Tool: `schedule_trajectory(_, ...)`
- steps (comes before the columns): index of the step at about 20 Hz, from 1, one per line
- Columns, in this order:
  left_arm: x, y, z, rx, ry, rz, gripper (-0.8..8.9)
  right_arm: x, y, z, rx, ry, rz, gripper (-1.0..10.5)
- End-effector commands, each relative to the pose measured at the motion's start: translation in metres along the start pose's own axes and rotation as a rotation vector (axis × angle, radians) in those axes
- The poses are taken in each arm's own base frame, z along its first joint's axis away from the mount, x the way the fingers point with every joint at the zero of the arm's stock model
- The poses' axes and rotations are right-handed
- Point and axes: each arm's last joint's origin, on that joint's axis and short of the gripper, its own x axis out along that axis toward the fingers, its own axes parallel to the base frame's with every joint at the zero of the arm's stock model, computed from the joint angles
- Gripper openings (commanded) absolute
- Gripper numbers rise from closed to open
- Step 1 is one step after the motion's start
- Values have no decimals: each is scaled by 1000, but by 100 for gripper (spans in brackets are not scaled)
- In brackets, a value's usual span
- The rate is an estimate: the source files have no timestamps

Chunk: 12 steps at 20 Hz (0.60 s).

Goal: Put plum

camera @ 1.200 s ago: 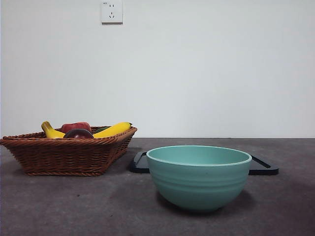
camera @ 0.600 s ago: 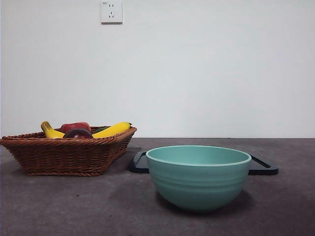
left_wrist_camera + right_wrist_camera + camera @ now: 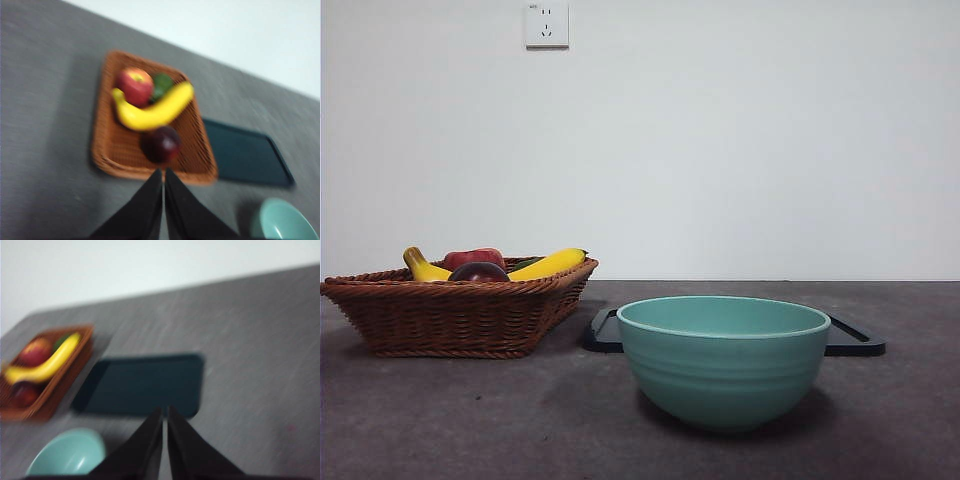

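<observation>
Both arms hang above the table, neither touching anything. The left gripper [image 3: 163, 172] has its two black jaws pressed together with only a thin seam between them, holding nothing; its tips are well above the height of the wicker basket's rim and the plum [image 3: 160, 144]. The right gripper [image 3: 165, 412] is likewise closed on nothing, poised high above the table, short of the dark tray [image 3: 145, 385], with the teal bowl [image 3: 67, 452] off to one side.

The plum lies inside the basket, at the end nearest the left gripper — just beside the banana [image 3: 152, 111] and apart from the red apple [image 3: 135, 85] and a green fruit [image 3: 162, 82] at the far end. It is round, so it has no clear long axis or pointing direction. In the front view only its dark top [image 3: 478, 271] shows over the basket rim [image 3: 460, 285]; the bowl [image 3: 724, 360] stands in front of the tray [image 3: 855, 340].
</observation>
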Motion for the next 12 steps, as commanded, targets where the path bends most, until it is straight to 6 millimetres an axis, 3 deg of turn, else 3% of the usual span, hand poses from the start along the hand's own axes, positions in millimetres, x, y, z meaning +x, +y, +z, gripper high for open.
schedule_trajectory(1,-2,-8,13,93,72,-86,9,0,5,11,-67,90,73,7)
schedule_trajectory(12,9,-25,35,186,376,-303,9,10,19,41,-92,385,274,7)
